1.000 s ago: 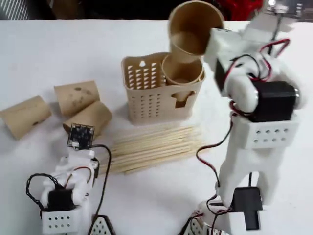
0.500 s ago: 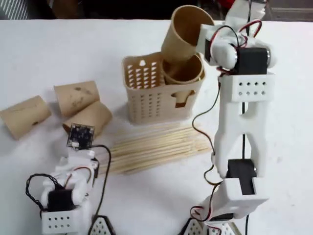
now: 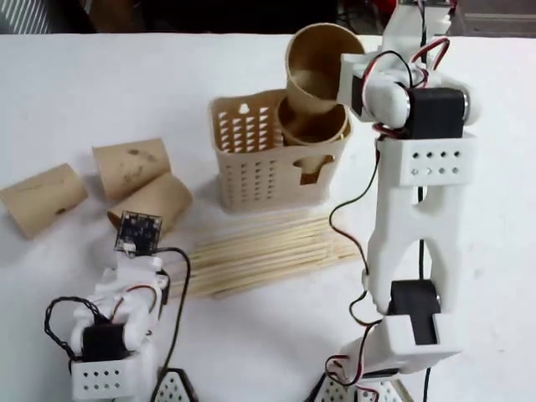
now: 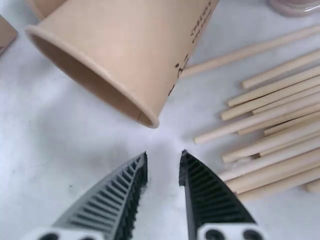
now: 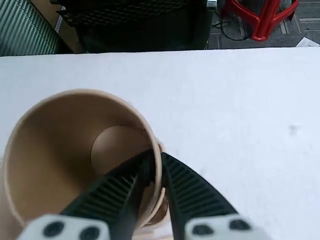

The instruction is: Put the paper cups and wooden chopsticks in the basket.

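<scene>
Hanging just over the basket, the paper cup (image 3: 316, 63) I'm holding sits mouth up and slightly tilted, with its base at the mouth of a second cup (image 3: 314, 127). That second cup stands inside the basket (image 3: 251, 163), at the end nearer my right arm, and I can't tell whether the two cups touch. My right gripper (image 5: 155, 170) is clamped on the held cup's wall, one finger inside the rim and one outside. In front of the basket, the wooden chopsticks (image 3: 268, 251) lie in a loose bundle flat on the white table (image 3: 100, 75). Off to the side lie three more cups (image 3: 130, 166), all tipped over: two are close together and one is farther out. My left gripper (image 4: 162, 167) is low over the table with its jaws a little apart and nothing between them. It points at the open mouth of the nearest fallen cup (image 4: 125, 55), with the chopstick ends just beside it.
</scene>
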You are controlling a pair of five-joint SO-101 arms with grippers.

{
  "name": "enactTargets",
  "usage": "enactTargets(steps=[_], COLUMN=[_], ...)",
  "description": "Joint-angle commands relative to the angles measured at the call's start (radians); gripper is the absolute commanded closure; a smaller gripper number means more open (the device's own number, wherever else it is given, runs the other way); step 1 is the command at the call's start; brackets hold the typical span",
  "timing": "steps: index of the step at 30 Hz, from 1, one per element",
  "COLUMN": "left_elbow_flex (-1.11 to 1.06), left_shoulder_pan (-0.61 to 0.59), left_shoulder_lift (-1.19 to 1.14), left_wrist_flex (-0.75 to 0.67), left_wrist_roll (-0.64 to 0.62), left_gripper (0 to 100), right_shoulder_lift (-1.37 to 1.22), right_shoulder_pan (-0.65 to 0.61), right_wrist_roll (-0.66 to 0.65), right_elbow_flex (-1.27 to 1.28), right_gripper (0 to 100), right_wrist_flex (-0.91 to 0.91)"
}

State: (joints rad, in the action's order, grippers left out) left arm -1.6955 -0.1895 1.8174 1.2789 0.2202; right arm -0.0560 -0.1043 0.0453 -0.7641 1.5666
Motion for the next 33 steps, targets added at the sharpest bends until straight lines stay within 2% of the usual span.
enactTargets(steps=[1, 17, 20, 25, 27, 30, 33], left_elbow_flex=[0.002, 0.002, 0.002, 0.002, 0.002, 0.002, 0.003], left_shoulder_pan=[-0.008, -0.007, -0.007, -0.01, -0.012, -0.045, -0.11], left_shoulder_lift=[0.008, 0.008, 0.008, 0.008, 0.008, 0.01, 0.01], left_wrist_flex=[0.006, 0.006, 0.006, 0.002, -0.038, -0.135, -0.298], left_wrist_roll=[0.008, 0.008, 0.008, 0.009, 0.011, 0.023, 0.206], left_gripper=[88, 88, 88, 88, 88, 88, 88], right_shoulder_lift=[0.064, -0.028, -0.05, -0.047, -0.035, 0.01, 0.087], right_shoulder_pan=[-0.025, -0.005, 0.004, 0.002, 0.001, 0.001, 0.001], right_wrist_roll=[-0.015, -0.017, -0.017, -0.015, -0.015, -0.015, -0.015], right_elbow_flex=[-0.012, 0.0, 0.0, -0.009, -0.011, -0.006, -0.003], right_gripper=[98.4, 97.9, 91.3, 72.7, 68.1, 69.0, 75.9], right_wrist_flex=[0.013, 0.051, 0.054, 0.128, 0.142, 0.145, 0.145])
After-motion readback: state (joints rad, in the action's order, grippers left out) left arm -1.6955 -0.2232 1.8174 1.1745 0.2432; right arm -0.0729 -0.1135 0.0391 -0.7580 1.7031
